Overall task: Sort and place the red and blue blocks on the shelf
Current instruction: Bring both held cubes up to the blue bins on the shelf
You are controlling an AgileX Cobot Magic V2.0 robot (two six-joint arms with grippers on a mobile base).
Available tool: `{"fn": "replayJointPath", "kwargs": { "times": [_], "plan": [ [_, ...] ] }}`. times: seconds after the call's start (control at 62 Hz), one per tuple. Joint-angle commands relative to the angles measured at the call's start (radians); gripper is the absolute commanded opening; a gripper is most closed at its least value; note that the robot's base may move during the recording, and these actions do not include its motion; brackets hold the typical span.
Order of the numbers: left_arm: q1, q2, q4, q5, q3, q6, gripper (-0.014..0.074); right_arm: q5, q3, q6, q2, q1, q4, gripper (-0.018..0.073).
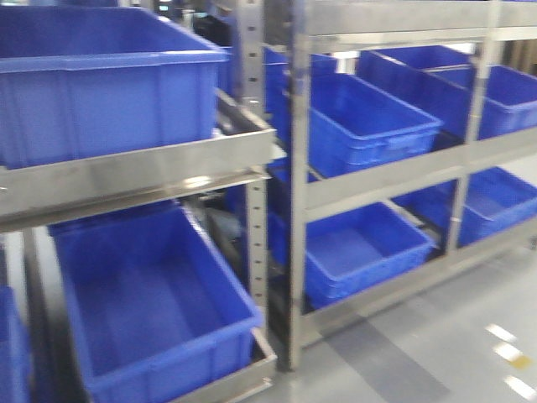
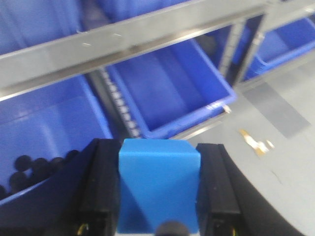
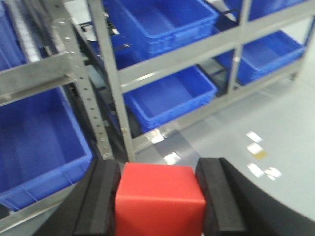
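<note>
— What's the setting?
— A grey floor (image 1: 436, 336) with the steel shelf (image 1: 126, 180) rising from it in tiers. The flat metal rails run across the front and the upright posts are full of holes.

— What's on the tiers?
— Big dark-blue bins (image 1: 151, 311), one per bay, all open at the top. In the front view the nearest ones look bare inside. In the left wrist view, the one at lower left has some dark round things (image 2: 29, 169) in its corner, too blurred to name.

— And the arms?
— They show in the wrist views only. The left claw (image 2: 158, 152) is closed narrow on the blue block (image 2: 158, 187), with its black fingers (image 2: 101, 187) pressed to both sides. It is up in the air in front of a lower tier. The right claw (image 3: 158, 169) grips the red block (image 3: 158, 201) the same way, over the floor just in front of the shelf.

— Is either block on the shelf?
— No, each sits between its claw's fingers, clear of rails and bins.
</note>
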Motion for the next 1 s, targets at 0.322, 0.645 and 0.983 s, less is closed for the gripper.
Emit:
{"fn": "replayJointPath", "kwargs": {
  "times": [0.322,0.645,0.983],
  "plan": [
    [0.002,0.008,0.005,-0.074,-0.034,-0.005,0.0123,-0.090,-0.027,-0.009,0.001,-0.007,-0.011,0.0054],
    [0.002,0.008,0.005,-0.074,-0.034,-0.005,0.0123,-0.090,-0.027,-0.009,0.001,-0.007,-0.011,0.0054],
    [0.002,0.008,0.005,-0.074,-0.034,-0.005,0.0123,-0.090,-0.027,-0.009,0.001,-0.007,-0.011,0.0054]
  ]
}}
